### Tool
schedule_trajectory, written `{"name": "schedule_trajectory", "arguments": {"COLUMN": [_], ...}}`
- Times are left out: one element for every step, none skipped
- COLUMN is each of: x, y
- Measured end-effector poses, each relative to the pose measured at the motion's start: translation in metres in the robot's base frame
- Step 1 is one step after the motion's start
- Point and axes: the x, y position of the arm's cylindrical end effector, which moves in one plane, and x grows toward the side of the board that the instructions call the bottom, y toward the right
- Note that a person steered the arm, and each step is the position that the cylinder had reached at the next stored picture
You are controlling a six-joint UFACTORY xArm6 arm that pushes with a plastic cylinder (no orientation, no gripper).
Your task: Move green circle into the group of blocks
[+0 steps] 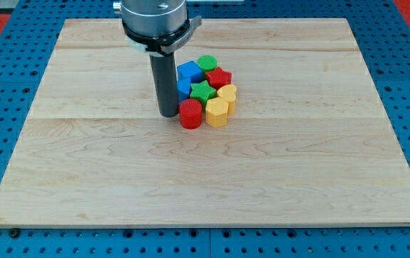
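The green circle (pixel 207 62) sits at the top of a tight cluster near the board's centre, touching the blue block (pixel 189 72) and the red star (pixel 220 77). Below them lie a green star (pixel 202 91), a yellow heart (pixel 227 94), a yellow hexagon (pixel 216 112) and a red circle (pixel 190 114). A second blue block (pixel 183 89) is partly hidden behind my rod. My tip (pixel 168 114) rests on the board just left of the red circle, at the cluster's lower left edge.
The wooden board (pixel 83 165) lies on a blue pegboard table (pixel 4 72). The arm's grey mount (pixel 155 18) hangs over the board's top centre.
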Motion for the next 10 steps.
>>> {"name": "schedule_trajectory", "arguments": {"x": [0.005,0.011,-0.013,-0.064,-0.117,-0.159,-0.177,-0.160,-0.135,-0.131], "y": [-0.008,-0.050,-0.096,-0.112,-0.080,-0.018,0.057,0.098,0.078,0.045]}}
